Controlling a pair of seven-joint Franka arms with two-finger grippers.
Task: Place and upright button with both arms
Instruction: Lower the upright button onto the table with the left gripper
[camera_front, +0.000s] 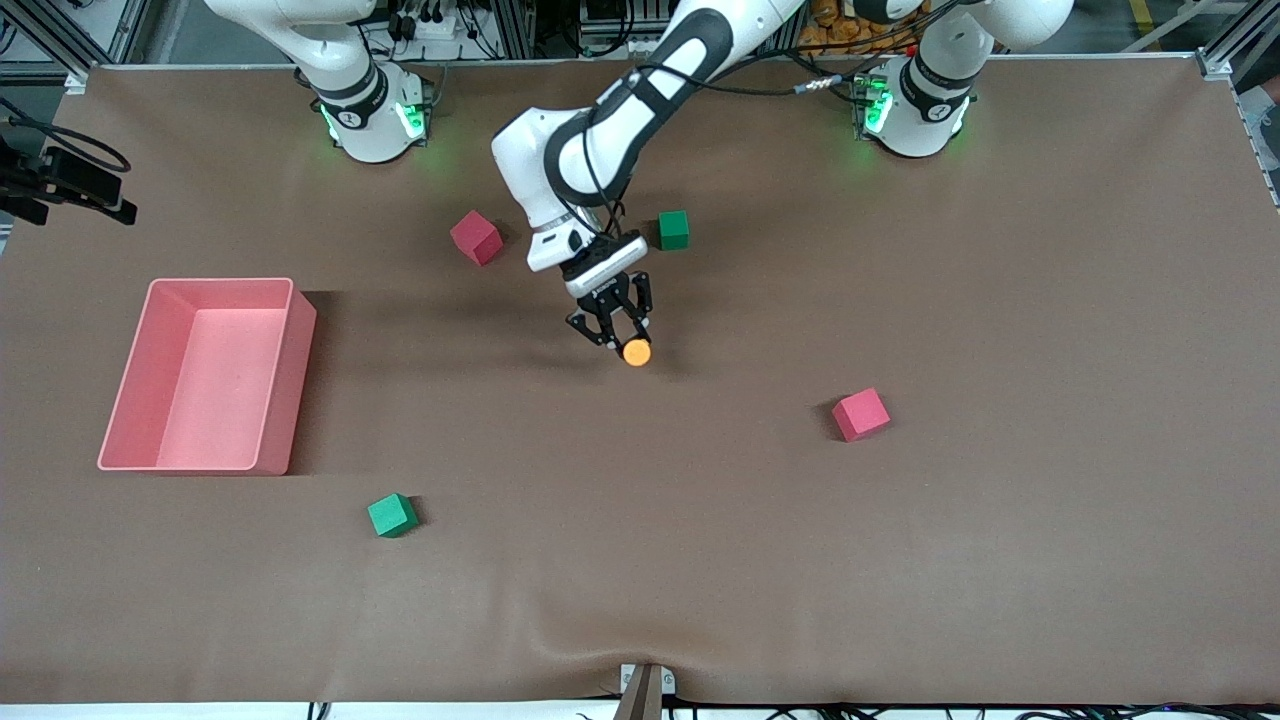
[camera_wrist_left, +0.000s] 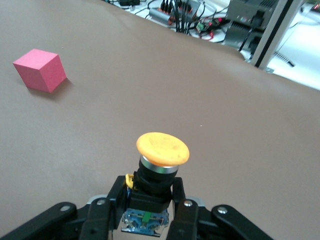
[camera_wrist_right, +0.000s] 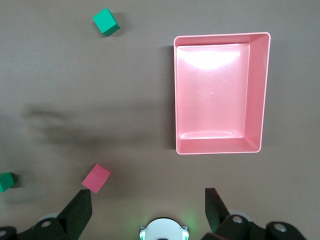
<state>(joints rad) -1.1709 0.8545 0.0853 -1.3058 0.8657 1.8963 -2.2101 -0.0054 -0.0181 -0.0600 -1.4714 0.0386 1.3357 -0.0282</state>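
Note:
The button (camera_front: 636, 352) has a round orange cap, a black body and a bluish rear. My left gripper (camera_front: 622, 335) is shut on its black body near the middle of the table, low over the brown surface. In the left wrist view the fingers (camera_wrist_left: 181, 200) clamp the body on both sides, and the orange cap (camera_wrist_left: 162, 148) points away from the gripper (camera_wrist_left: 148, 194). My right gripper (camera_wrist_right: 147, 210) is open and empty, waiting high above the table. It is at the left edge of the front view.
A pink bin (camera_front: 300, 330) stands toward the right arm's end. Red cubes (camera_front: 476, 237) (camera_front: 860, 414) and green cubes (camera_front: 673, 230) (camera_front: 392, 515) lie scattered around. The green cube by the arm's wrist is close to the left gripper.

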